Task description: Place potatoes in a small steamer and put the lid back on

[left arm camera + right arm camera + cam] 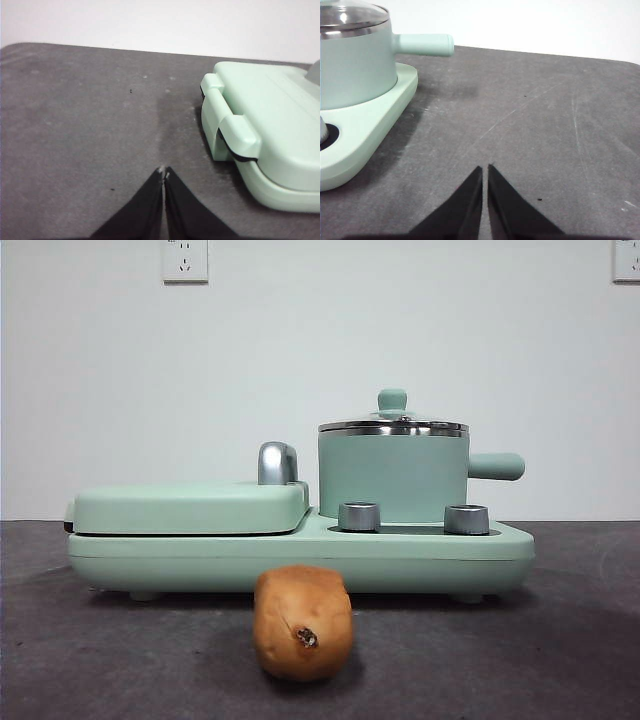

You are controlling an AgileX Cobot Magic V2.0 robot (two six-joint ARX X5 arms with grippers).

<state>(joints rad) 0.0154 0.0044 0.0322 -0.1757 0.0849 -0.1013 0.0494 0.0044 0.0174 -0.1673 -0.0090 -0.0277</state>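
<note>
Sitting lidded, steamer (393,478); potato (302,622) on table; no writing legible

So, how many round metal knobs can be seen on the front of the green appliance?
2. The left knob stands on the base below the small steamer; the right knob stands under the steamer's side handle. More could be hidden behind the potato.

A mint-green grill plate (190,508) with chrome handle (277,462) and two grey knobs (359,516) sits on the dark table (560,640).
</note>
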